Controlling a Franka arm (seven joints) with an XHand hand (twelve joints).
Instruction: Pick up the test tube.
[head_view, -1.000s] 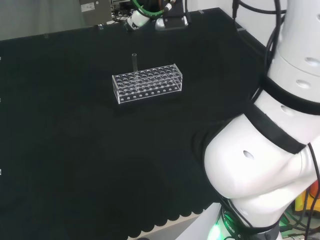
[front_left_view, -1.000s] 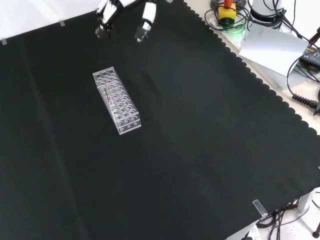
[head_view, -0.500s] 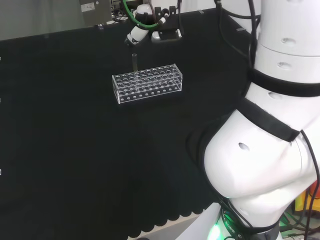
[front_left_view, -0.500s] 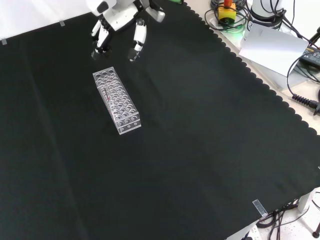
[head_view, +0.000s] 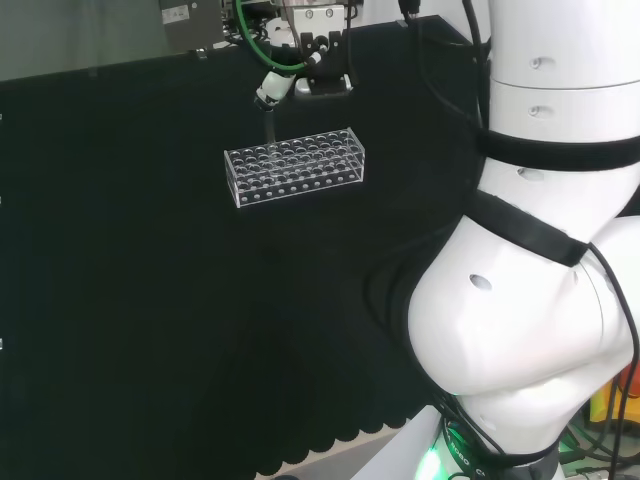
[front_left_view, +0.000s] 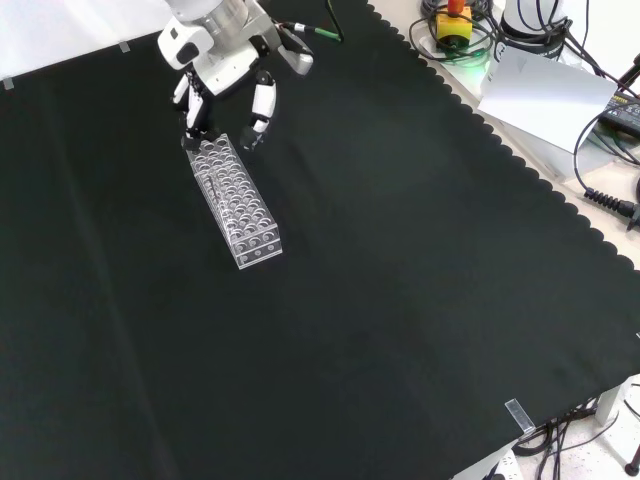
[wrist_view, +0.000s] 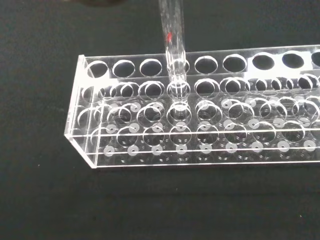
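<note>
1. The white arm (head_view: 540, 300) is looming over the black-clothed surface (front_left_view: 400, 300), and the biggest risk, as I judge it, is that its reach is carrying the hand into the clear rack (front_left_view: 232, 203). The rack is light and is resting loose on the cloth, so a knock at its far end could slide or tip it.

2. The hand (front_left_view: 222, 62) is hanging just above that far end of the rack in the front view, its fingers (front_left_view: 261, 103) spread apart and pointing down, pinching nothing. If they are closing while off line, one finger could be pushing the tube sideways instead of trapping it.

3. The rack's holes are standing close together, so a fingertip (front_left_view: 192, 113) coming down could be catching on the rack's top plate rather than on glass.

4. The test tube (wrist_view: 172, 45) is standing upright in a hole near the rack's end, a few holes in from the corner in the wrist view, its top rising above the rack in the head view (head_view: 268, 128). Being smooth and thin, it is likely to slip through a pinch, or jam in its hole if pulled at a slant.
</note>
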